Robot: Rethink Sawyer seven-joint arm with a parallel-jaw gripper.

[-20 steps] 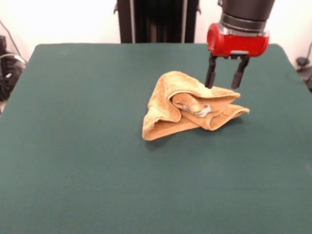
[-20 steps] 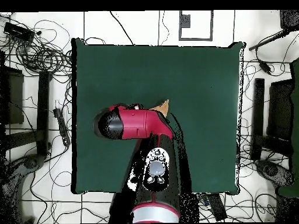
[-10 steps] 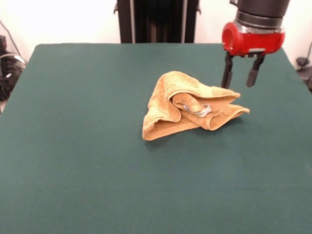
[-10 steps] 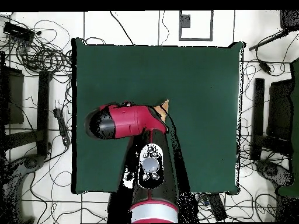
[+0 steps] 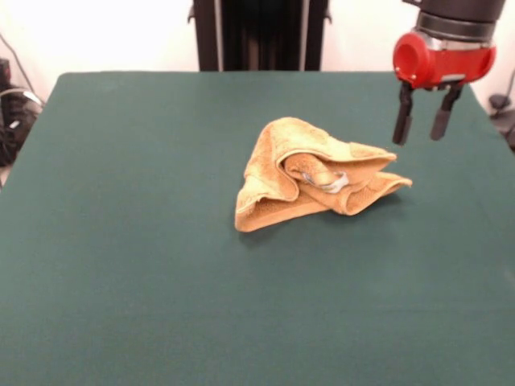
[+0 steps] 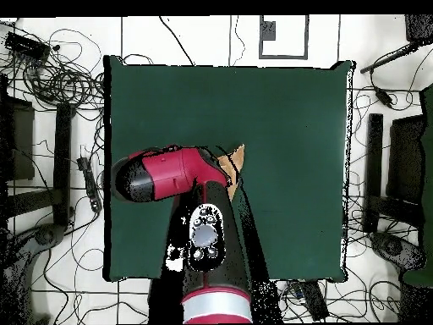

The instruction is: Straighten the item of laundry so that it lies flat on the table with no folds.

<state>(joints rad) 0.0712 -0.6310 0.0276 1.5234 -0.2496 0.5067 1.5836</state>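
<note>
Towel (image 5: 315,174): golden-orange terry cloth, crumpled into a folded heap near the middle of the green worktop (image 5: 145,265), slightly toward the right of the front view. Several layers overlap; one rounded fold rises at the upper left of the heap, a pointed corner extends to the right, and a broader flap lies flat at the lower left. A small grey tag (image 5: 334,183) shows in the hollow between the folds. Gripper (image 5: 422,127): mounted under a red collar on the arm (image 5: 451,32), positioned above and to the right of the towel, clear of the cloth and raised off the worktop. Its two dark fingers (image 5: 401,127) point downward with a visible gap between them and hold nothing. In the overhead view the arm (image 6: 169,173) covers most of the towel; only a small orange portion (image 6: 237,157) shows at the arm's edge, near the middle of the worktop (image 6: 287,110). The gripper itself is hidden under the arm in that view. Cables (image 6: 59,76) lie on the floor around the worktop.
</note>
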